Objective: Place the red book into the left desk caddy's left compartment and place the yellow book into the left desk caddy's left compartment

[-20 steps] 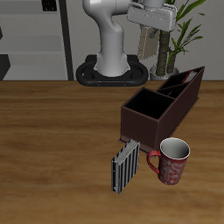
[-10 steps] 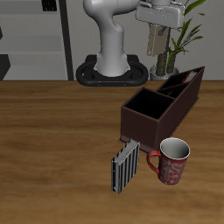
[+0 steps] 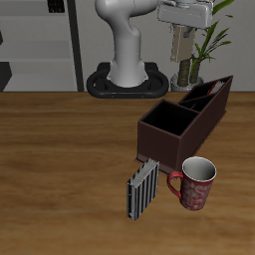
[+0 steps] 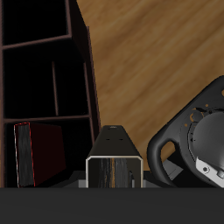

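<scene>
Surface (image 3: 60, 149) carried the left desk caddy (image 3: 184, 125), where we saw the red book (image 4: 39, 154) standing in its left compartment (image 3: 211, 95). Above it hung the claw (image 3: 182, 45), vertical, pinching the yellow book (image 4: 114, 160).

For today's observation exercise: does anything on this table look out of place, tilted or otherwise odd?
Mostly tidy. The grey-and-black striped book stands on edge near the table's front edge beside the red patterned mug, apart from the left desk caddy. The red book already sits inside the caddy. Nothing is spilled or damaged.
</scene>
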